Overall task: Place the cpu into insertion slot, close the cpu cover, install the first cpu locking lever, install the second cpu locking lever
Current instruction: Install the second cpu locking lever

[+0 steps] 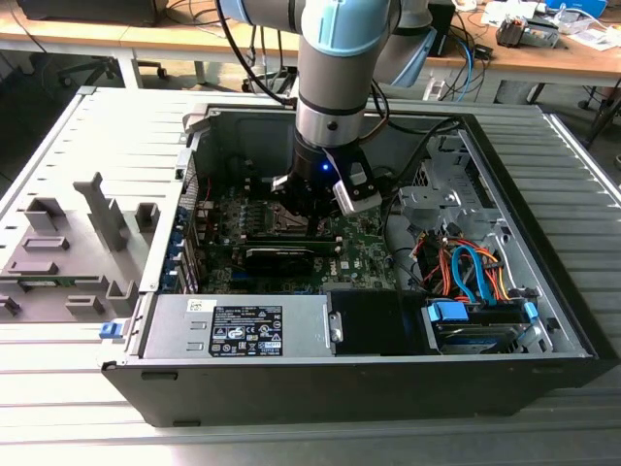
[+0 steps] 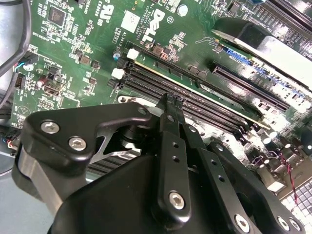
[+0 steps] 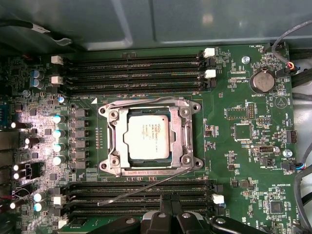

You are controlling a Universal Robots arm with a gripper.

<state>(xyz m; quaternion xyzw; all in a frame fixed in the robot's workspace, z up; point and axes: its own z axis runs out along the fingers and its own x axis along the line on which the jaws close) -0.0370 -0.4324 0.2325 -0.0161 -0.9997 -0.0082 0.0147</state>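
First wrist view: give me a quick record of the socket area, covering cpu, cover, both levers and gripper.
cpu: in place, metal top showing through the cover's window
cover: down flat, framing the cpu
far lever: lying along the cover's edge, away from the gripper
near lever: swung out at an angle, free end over the memory slots
gripper: shut, empty, over the memory slots on the near lever's side
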